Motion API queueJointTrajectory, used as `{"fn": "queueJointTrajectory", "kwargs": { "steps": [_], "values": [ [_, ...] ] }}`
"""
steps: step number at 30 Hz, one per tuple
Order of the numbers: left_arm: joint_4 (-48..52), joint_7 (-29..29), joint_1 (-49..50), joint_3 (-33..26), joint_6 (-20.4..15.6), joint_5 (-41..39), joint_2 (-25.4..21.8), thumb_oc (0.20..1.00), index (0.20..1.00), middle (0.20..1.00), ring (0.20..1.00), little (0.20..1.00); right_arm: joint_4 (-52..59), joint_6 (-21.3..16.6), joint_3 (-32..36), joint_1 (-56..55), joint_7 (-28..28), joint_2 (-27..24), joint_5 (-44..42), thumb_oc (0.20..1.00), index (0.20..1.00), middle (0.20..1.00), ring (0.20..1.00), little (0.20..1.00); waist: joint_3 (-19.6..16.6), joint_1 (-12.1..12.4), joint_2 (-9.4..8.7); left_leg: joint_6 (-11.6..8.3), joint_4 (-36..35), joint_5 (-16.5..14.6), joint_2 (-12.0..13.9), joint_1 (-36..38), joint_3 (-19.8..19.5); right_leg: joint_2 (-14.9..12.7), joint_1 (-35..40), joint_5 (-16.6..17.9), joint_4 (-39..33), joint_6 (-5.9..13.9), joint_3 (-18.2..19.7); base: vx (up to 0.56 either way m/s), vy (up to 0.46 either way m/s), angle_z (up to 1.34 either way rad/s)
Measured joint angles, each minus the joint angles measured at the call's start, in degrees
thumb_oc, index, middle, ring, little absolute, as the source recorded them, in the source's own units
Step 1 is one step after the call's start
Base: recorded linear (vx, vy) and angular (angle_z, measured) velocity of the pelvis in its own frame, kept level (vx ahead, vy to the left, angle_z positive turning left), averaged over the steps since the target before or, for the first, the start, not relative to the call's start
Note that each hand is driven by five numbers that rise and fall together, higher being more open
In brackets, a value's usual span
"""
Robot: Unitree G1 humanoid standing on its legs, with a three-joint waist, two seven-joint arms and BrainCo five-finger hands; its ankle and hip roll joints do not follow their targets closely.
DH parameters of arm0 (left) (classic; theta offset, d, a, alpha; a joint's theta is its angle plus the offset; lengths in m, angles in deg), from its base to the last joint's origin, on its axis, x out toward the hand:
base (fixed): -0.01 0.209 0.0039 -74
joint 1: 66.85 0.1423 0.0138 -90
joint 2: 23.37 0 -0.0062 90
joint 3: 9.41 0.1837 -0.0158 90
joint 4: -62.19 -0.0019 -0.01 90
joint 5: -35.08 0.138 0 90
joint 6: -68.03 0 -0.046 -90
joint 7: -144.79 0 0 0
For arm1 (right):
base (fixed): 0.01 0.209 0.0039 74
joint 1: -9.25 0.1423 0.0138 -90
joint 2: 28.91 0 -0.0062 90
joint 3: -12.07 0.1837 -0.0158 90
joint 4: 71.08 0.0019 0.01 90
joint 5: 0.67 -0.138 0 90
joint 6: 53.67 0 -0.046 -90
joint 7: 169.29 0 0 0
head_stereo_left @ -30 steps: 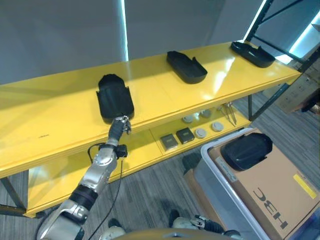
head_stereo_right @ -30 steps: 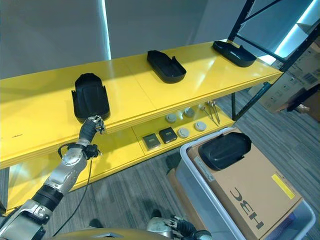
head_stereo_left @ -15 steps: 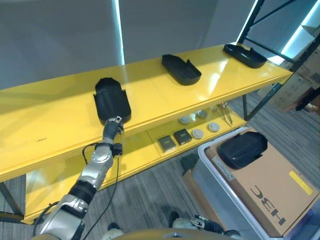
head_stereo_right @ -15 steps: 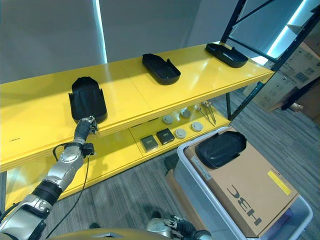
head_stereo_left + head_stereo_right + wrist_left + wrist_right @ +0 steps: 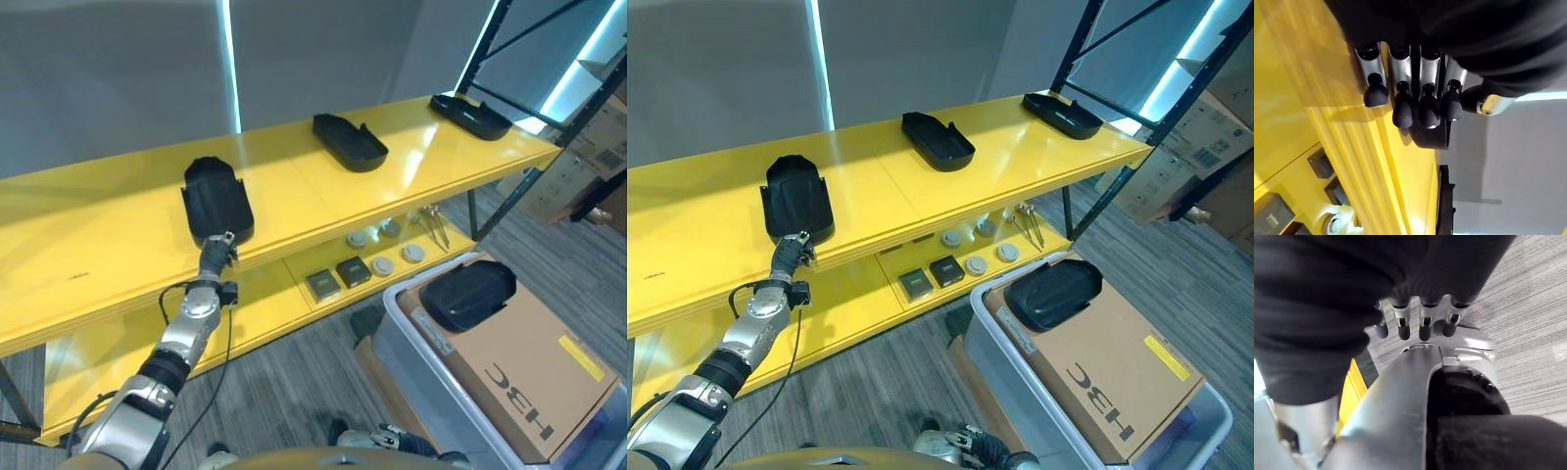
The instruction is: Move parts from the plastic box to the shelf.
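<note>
1. Left eye view: three black parts on the yellow shelf (image 5: 294,186): near part (image 5: 216,199), middle part (image 5: 349,142), far part (image 5: 468,116). Left hand (image 5: 217,251) at the shelf's front edge, just below the near part, fingers on its front edge. One more part (image 5: 468,294) on the carton (image 5: 529,367) in the plastic box (image 5: 411,338). Judged: three placed, at least one left.
2. Right eye view: same layout; small items (image 5: 965,264) on the lower shelf.
3. Left wrist view: fingers (image 5: 1400,105) closed, holding the near part, tips near the part's edge beyond the shelf lip.
4. Right wrist view: right hand (image 5: 1415,323) hanging above the floor, fingers relaxed, empty.
</note>
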Motion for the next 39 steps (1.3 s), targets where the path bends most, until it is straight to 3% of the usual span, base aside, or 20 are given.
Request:
{"fn": "queueJointTrajectory", "kwargs": {
  "steps": [19, 25, 39],
  "values": [
    [0.2, 3.2, -3.4, -0.1, 0.7, 0.2, -1.8, 0.200, 0.200, 0.200, 0.200, 0.200, 0.0, -1.4, 0.0, 0.0, 0.1, 0.0, 0.0, 1.000, 1.000, 1.000, 1.000, 1.000, 0.7, -0.3, -0.44, -0.40, -0.2, 0.1, -0.1, -0.1, 0.1, 0.1, -0.1, 0.2, -0.7, 0.11, 0.4, 0.00, 0.000, 0.00],
    [0.1, 3.3, -3.4, -0.2, 2.9, 1.1, -1.8, 0.200, 0.200, 0.200, 0.200, 0.200, 0.0, -1.3, 0.1, 0.0, 0.2, 0.0, 0.0, 1.000, 1.000, 1.000, 1.000, 1.000, 0.8, -0.3, -0.28, -0.36, -0.2, 0.1, -0.2, 0.0, 0.2, 0.2, 0.2, 0.3, -1.1, 0.01, 0.4, 0.00, 0.000, 0.00],
    [-2.9, 5.1, -5.3, -2.3, 2.2, 1.2, -1.7, 0.200, 0.200, 0.200, 0.200, 0.200, 0.1, -1.4, 0.0, 0.1, 0.4, -0.4, 0.0, 1.000, 1.000, 1.000, 1.000, 1.000, 2.2, -0.8, 0.36, -0.38, 0.0, -0.3, -0.1, -0.3, 0.2, 0.1, -0.2, 0.3, -1.0, 0.03, 0.5, 0.00, 0.000, 0.00]
  ]
}}
